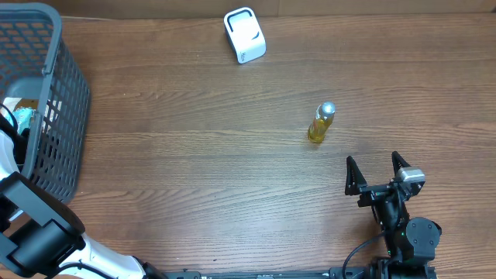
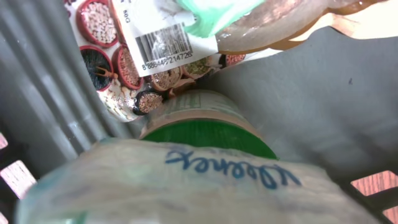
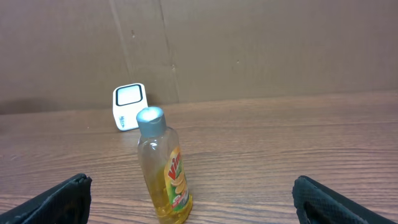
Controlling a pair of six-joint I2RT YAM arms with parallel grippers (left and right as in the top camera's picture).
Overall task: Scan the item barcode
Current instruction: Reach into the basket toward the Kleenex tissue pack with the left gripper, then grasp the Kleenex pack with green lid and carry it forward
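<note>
My right fingers stand wide apart and empty above the desk, near the yellow bottle. The bottle stands upright, well apart from the white scanner at the far edge. My left arm reaches into the grey basket. Its camera shows a barcoded packet, a green-lidded jar and a tissue pack. The left fingers are hidden, so I cannot tell how they stand.

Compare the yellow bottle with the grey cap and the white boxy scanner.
The clear yellow bottle with the grey cap is tall and slim; the white boxy scanner is squat. The bottle is see-through; the scanner is opaque. The bottle stands near the open right gripper; the scanner sits much farther back. Both stand on the wooden table, untouched.
</note>
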